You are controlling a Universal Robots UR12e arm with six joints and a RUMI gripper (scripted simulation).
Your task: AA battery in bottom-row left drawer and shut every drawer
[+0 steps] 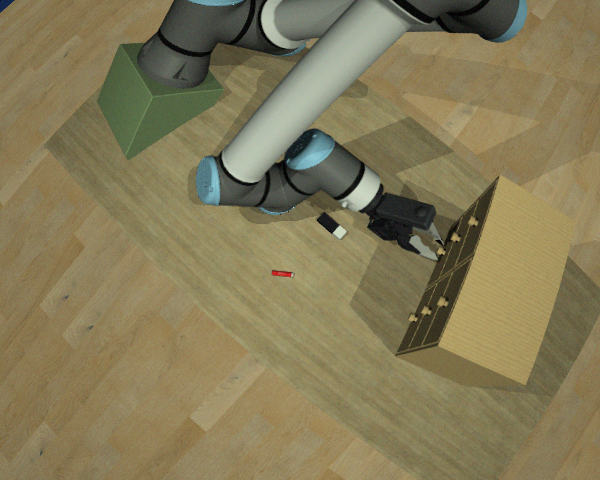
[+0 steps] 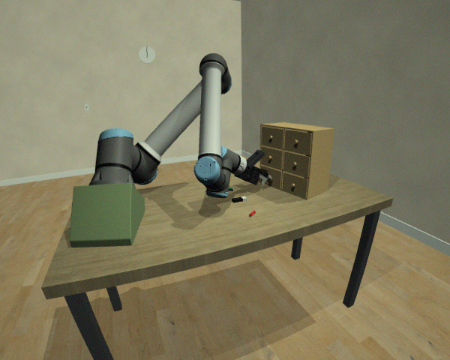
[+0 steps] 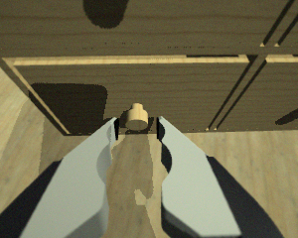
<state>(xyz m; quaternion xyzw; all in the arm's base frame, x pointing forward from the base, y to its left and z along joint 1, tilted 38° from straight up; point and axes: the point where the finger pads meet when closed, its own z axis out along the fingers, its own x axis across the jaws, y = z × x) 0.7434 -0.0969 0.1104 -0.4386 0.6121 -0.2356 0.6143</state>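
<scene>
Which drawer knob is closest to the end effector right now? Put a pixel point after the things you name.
The bottom-left drawer's knob [image 1: 441,251] [image 3: 137,118]. It alone sits just ahead of the end effector [image 1: 441,250] [image 2: 271,179] [image 3: 138,120], lined up between the parted fingertips.

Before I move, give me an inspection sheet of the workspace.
surface: wooden table, shadowed around the chest
job's things: chest upright, drawers appear shut; AA battery not certain, perhaps the red cylinder
clutter: black-and-white block; green item, mostly hidden behind the wrist
grippers: tool partly open, fingers either side of the bottom-left knob, gaps visible
cables: nothing seen
surroundings: plank floor, wall clock
</scene>
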